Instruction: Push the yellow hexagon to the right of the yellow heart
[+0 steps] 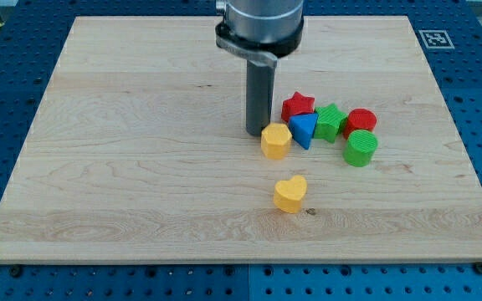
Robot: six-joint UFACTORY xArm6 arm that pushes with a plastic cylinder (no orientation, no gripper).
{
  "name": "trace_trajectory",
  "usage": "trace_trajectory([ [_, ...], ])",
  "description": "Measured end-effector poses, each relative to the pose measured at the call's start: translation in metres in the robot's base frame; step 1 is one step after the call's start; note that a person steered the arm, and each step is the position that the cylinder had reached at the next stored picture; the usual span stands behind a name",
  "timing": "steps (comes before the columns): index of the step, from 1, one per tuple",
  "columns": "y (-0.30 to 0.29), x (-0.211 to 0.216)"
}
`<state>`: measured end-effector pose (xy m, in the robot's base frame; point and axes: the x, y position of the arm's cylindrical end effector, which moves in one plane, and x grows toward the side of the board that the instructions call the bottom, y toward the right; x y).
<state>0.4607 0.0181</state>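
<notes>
The yellow hexagon [275, 140] sits near the middle of the wooden board [124, 150], touching the blue triangle [304, 130] on its right. The yellow heart [290, 193] lies below it, slightly to the view's right, apart from it. My tip [256, 134] stands just left of and slightly above the hexagon, at its upper left edge, touching or nearly touching it.
A cluster lies right of the hexagon: a red star [298, 105], a green star-like block [330, 122], a red cylinder [361, 120] and a green cylinder [361, 147]. The board's right edge is further to the right.
</notes>
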Motion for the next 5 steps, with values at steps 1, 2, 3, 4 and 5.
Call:
trace_trajectory([
  [1,0.000,0.014],
  [2,0.000,0.014],
  [3,0.000,-0.001],
  [4,0.011,-0.002],
  [5,0.014,0.006],
])
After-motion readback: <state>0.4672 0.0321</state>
